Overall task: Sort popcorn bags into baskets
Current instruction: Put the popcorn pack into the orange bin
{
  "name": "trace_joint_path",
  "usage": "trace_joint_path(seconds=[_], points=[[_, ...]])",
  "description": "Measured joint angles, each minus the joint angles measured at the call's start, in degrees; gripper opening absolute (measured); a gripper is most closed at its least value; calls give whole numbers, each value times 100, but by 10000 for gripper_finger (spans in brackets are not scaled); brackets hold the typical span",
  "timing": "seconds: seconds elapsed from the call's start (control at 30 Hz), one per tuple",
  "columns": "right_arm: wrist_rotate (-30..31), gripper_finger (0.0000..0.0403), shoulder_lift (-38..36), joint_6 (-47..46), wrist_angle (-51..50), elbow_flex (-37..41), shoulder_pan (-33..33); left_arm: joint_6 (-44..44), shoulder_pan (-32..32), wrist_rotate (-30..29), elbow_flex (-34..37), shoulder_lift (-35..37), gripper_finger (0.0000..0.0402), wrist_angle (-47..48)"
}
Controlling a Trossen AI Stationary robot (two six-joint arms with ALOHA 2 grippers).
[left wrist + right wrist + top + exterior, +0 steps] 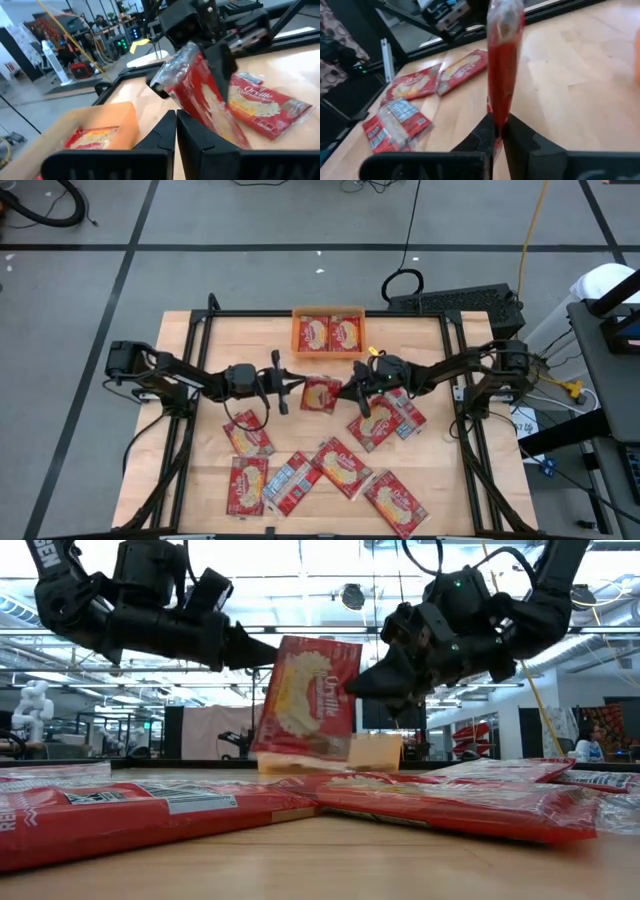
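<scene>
One red popcorn bag is up in the air between my two grippers, over the table's middle. My right gripper is shut on it. My left gripper is shut and stands right at the bag's left side. Several more popcorn bags lie flat on the near half of the table, one of them with its silver-grey side up. The orange basket sits at the far edge and holds two bags. My right gripper pinches the bag's right-hand edge between its two fingers, coming level from the table's right. The bag is lifted clear and stands nearly upright, its printed face toward the near edge. My left gripper is at the bag's upper left corner; whether it touches, I cannot tell.
Two bags lie just under and to the right of my right gripper. Bare wood lies between the held bag and the basket. A black frame runs round the table's edges.
</scene>
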State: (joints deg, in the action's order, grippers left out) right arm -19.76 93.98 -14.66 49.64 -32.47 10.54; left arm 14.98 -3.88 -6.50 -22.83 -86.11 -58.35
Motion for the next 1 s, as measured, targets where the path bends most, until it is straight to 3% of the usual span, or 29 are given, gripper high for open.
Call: trace_joint_path(seconds=[0.27,0.5,0.67,0.83,1.0], points=[[-160,8,-913,348,-2637,-322,189,-1027,-6,-566,2,1288,70,1611],[-414,7,-935,1150,-5039,-1816,211,-1415,31,-341,-362,1767,150,1957],[207,7,-706,1686,-6502,-3009,213,-1415,30,-241,-1157,1591,232,2933],[610,7,-614,1881,-6770,-3438,215,-1039,-73,-313,-1677,1269,280,3341],[723,7,-613,1824,-6486,-3449,157,-1013,-306,118,-1777,857,250,3391]])
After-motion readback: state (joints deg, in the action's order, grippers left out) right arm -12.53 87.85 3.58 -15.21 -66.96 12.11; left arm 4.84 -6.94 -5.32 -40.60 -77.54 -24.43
